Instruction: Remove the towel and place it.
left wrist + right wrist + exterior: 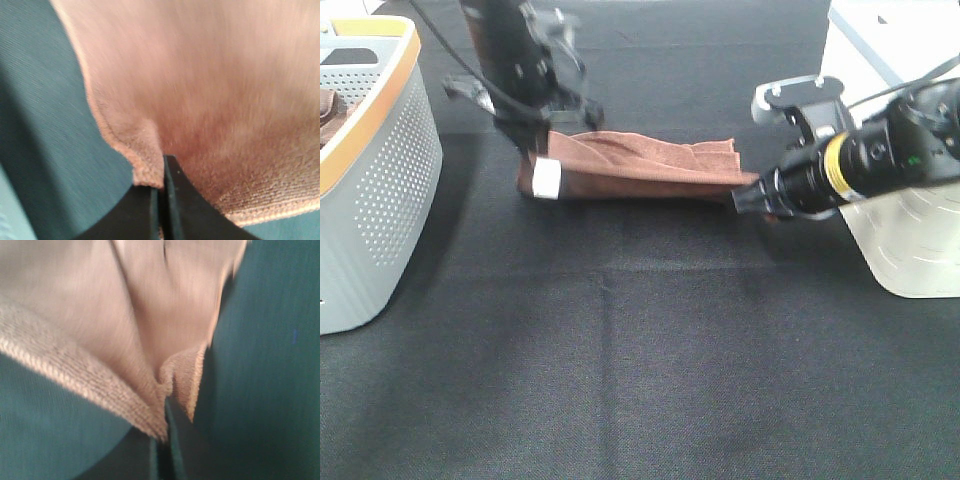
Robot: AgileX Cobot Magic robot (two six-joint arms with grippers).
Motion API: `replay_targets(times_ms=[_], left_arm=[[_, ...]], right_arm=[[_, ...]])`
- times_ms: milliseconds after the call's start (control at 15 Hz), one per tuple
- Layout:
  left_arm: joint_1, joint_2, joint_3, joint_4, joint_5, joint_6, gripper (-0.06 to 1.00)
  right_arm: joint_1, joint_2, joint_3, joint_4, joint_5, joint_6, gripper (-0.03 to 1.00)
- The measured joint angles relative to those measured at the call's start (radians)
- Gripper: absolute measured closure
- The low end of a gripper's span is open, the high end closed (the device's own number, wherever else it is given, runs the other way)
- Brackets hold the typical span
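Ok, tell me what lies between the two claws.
The reddish-brown microfibre towel spans the gap, one end pinched in the left claw, the other in the right claw; the exterior high view shows this.

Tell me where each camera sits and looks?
Exterior high: up high, looking down at the black table; both arms show, left hand and right hand holding the reddish-brown microfibre towel.
Left wrist: on the left arm, facing its shut fingers on a towel hem.
Right wrist: likewise on the right arm.
Shared: all show the towel.
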Motion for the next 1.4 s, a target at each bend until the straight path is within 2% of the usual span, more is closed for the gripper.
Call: replay_targets(times_ms=[133,333,533,600,800,867,933,1067,1200,1267,1400], left_arm=[[-0.022,-0.027,0.118,-0.001,0.003,0.007,0.94],[-0.029,-0.098,0.296,-0.019,-0.002,0.007,0.94],[-0.03,-0.135,0.417,-0.05,-0.01,0.007,0.94],[-0.03,-0.135,0.417,-0.05,-0.01,0.007,0.94],[-0.032,-0.141,0.512,-0.058,-0.009,0.007,0.94],[-0.032,-0.141,0.528,-0.058,-0.007,0.007,0.94],[-0.032,-0.141,0.534,-0.058,-0.005,0.0,0.9],[-0.031,-0.141,0.535,-0.058,-0.002,-0.006,0.68],[-0.029,-0.148,0.536,-0.063,0.003,0.007,0.32],[-0.029,-0.157,0.538,-0.067,0.003,0.017,0.26],[-0.029,-0.209,0.538,-0.072,0.004,0.03,0.23]], right_arm=[[0.0,-0.012,0.047,-0.001,-0.004,0.0,0.97],[0.001,-0.012,0.118,-0.001,-0.078,0.033,0.97],[0.002,-0.012,0.184,-0.001,-0.124,0.06,0.97],[0.002,-0.012,0.184,-0.001,-0.124,0.06,0.97],[0.002,-0.012,0.233,-0.004,-0.13,0.076,0.89],[0.002,-0.012,0.234,-0.005,-0.128,0.077,0.8],[0.001,-0.013,0.235,-0.005,-0.127,0.077,0.73],[0.001,-0.013,0.236,-0.005,-0.108,0.094,0.54],[0.001,-0.013,0.236,-0.01,-0.106,0.132,0.34],[0.001,-0.02,0.236,-0.034,-0.122,0.156,0.25],[0.001,-0.061,0.237,-0.116,-0.159,0.246,0.21]])
